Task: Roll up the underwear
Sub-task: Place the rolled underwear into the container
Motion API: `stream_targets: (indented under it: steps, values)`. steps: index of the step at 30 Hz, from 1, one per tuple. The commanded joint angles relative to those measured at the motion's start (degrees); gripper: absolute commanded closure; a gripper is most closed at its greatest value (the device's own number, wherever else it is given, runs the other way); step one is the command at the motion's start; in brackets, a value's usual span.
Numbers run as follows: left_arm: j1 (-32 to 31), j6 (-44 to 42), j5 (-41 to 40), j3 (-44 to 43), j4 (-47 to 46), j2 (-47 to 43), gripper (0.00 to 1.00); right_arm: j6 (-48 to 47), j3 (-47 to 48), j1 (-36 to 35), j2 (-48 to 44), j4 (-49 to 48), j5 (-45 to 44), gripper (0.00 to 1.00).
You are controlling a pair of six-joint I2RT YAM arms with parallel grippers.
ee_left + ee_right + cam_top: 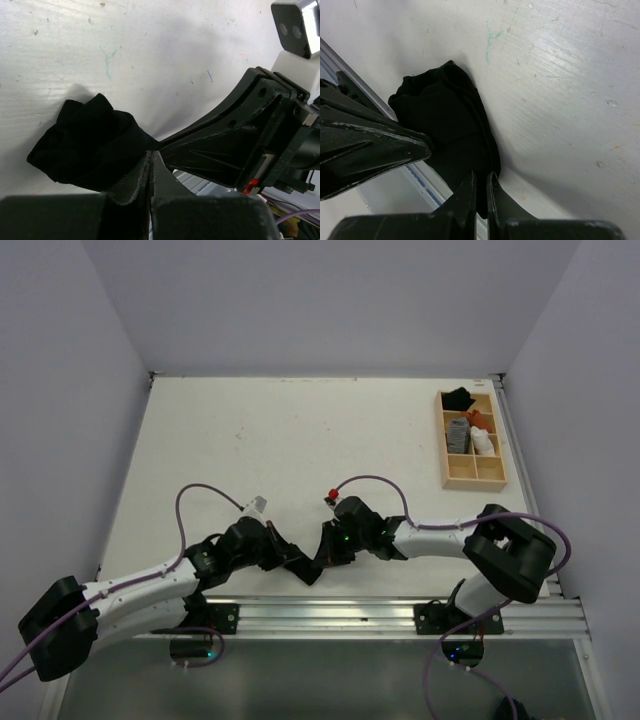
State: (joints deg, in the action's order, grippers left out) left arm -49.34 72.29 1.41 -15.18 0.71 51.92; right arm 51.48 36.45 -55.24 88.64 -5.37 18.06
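the underwear point(85, 145) sits as a bunched black bundle at the near edge of the white bench point(300, 440), right beside the metal rail point(380, 615), and it is caught between the two arms, which meet there tip to tip. the left end effector point(150, 167) has its fingers pressed together, with a fold of the black fabric nipped at their tips. the right end effector point(481, 187) comes in from the other side, its fingers almost together with only a thin slit between them, and the lower edge of the garment runs down into that slit. in the left wrist view, the right arm's dark finger touches the bundle just beside the left fingertips. well apart, at the far right of the bench, a wooden tray point(475, 480) with compartments holds small rolled cloths.
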Motion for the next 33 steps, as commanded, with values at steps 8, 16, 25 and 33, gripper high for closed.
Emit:
stream_targets:
  steps: [8,16,25,33]
  values:
    - [-1.5,-0.9,-11.7,6.0,-3.8,1.8,1.00,5.2,-2.2,-0.7,1.7,-6.0,-3.5,1.00]
    - [-1.6,-1.8,-14.8,13.5,-14.2,0.7,1.00,2.4,-0.4,-0.7,2.4,-3.3,-1.8,0.82]
    - [-1.7,-2.5,-13.9,18.6,-26.0,3.4,1.00,-1.5,2.7,-0.7,2.9,0.5,-0.9,0.51]
    - [-1.7,-2.2,-14.8,20.5,-28.3,3.2,1.00,-1.7,2.3,-0.7,5.5,-2.3,1.7,0.45]
